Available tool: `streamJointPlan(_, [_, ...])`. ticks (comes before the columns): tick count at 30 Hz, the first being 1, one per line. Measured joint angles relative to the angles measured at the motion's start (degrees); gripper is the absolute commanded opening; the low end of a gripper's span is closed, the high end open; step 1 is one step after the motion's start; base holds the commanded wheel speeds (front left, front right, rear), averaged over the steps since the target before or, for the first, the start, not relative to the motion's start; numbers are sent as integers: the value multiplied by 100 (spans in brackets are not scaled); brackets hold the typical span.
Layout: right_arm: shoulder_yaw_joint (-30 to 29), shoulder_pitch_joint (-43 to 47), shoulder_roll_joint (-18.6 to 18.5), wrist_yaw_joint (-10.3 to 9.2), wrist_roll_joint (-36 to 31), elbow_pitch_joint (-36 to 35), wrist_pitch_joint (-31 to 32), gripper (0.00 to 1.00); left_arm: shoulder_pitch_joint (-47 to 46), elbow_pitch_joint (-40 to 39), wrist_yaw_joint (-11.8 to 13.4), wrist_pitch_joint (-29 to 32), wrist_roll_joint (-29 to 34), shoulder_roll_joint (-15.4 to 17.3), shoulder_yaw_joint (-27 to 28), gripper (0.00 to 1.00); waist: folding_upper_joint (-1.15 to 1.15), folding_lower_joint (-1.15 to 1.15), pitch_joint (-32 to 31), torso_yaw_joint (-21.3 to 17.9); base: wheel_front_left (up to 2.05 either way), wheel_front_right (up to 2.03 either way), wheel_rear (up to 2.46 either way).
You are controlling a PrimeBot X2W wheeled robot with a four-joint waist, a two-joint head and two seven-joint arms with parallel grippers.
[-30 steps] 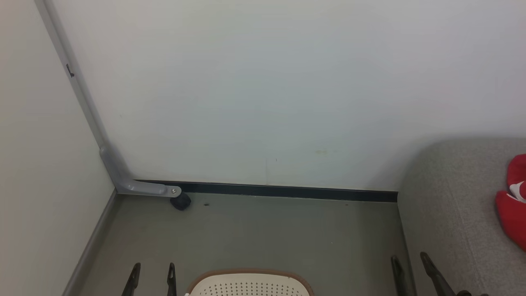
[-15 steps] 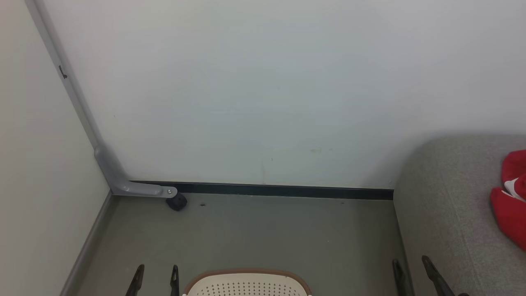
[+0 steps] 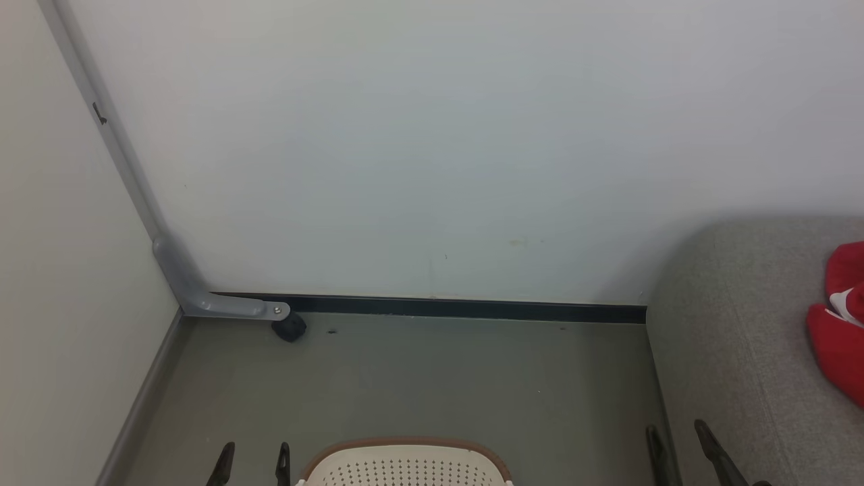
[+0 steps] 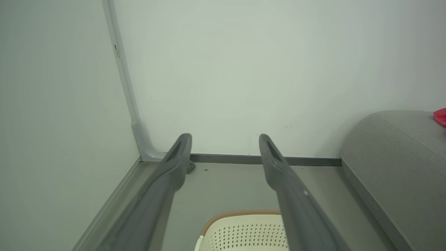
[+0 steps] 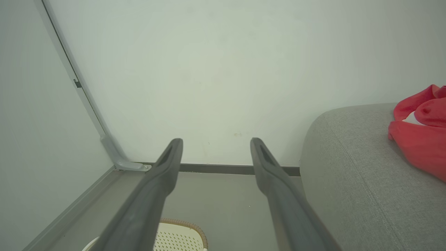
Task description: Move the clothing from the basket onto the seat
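Although the head view has slid a little over the last second, with the grey corner pipe (image 3: 177,270), the dark skirting (image 3: 459,309) and the seat (image 3: 729,351) all drifting together, that is the camera moving and not the things. The red clothing (image 3: 837,331) lies on the seat just as it did, well over toward the right edge of the view. Both tools show a touch lower at the bottom edge than before. The left tool (image 3: 255,449) is just left of the basket (image 3: 405,469), and the right tool (image 3: 675,428) hangs over the line where the floor (image 3: 439,378) meets the seat. Neither has taken hold of anything, so I judge this a pause between carries, or the end of them. At least one garment is already delivered, but the basket's inside is out of sight, so I cannot tell whether more clothing is left in it. In the left wrist view the left tool (image 4: 225,137) stands wide open with wall, floor and the far part of the basket between its fingers, touching nothing. In the right wrist view the right tool (image 5: 216,142) is spread just as wide and empty, clear of both seat and basket.
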Motion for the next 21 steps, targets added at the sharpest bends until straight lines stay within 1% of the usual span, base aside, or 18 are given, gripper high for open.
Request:
streamJointPlan(12, [-43,-10,35,2,-8,44,0,100,-1,-27,-102,0,-205,-1,77,100,0,0,12,-8,0,0,0])
streamJointPlan(16, [-47,-10,43,26,-12,51,0,100,-1,-33,-108,0,-326,-1,74,100,0,0,13,-11,0,0,0])
streamJointPlan(17, [-48,-10,44,27,-41,54,0,100,-1,-34,-151,0,-368,-1,74,100,0,0,14,-13,0,0,0])
streamJointPlan(20, [-52,-10,47,43,-49,56,0,100,0,-44,-164,0,-412,-1,57,100,0,0,17,-17,0,0,0])
streamJointPlan(21, [-54,-10,48,43,-49,57,0,0,0,-48,-202,0,-438,-1,49,0,0,0,18,-18,0,0,0])
